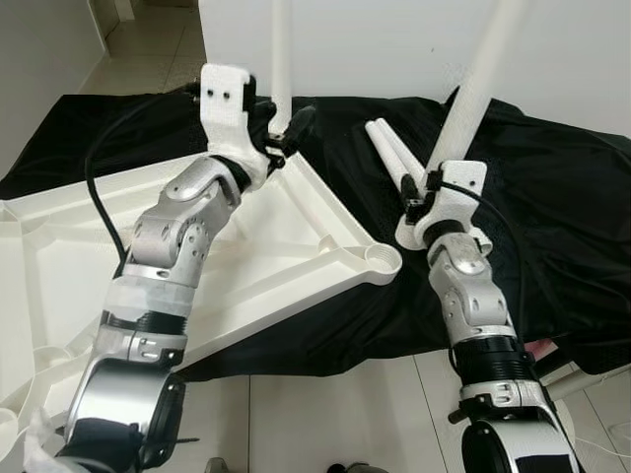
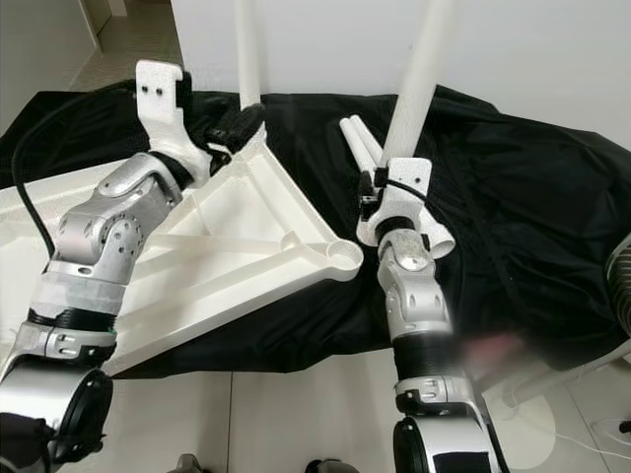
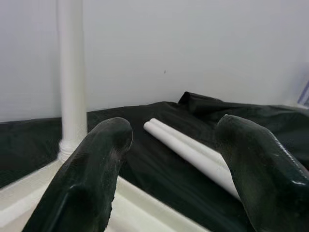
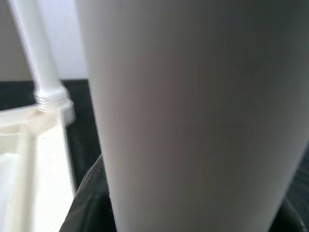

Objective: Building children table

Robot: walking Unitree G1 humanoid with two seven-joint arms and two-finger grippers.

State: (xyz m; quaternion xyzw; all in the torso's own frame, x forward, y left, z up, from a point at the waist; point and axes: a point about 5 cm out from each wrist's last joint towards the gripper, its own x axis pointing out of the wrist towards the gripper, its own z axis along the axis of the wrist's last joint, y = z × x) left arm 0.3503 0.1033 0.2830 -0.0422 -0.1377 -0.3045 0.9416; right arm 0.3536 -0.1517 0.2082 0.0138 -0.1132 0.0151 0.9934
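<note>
The white tabletop (image 1: 296, 246) is laid underside up on the black cloth (image 1: 552, 197), so its corner sockets are exposed. One leg (image 1: 281, 59) is already seated upright in the far corner. The left gripper (image 1: 286, 133) is spread open beside that corner, gripping nothing. A second leg (image 1: 483, 89) is clamped by the right gripper (image 1: 424, 192) and tilted beside the near-right socket (image 1: 380, 261), apparently for insertion. Two spare legs (image 1: 394, 153) are left on the cloth just beyond the tabletop.
</note>
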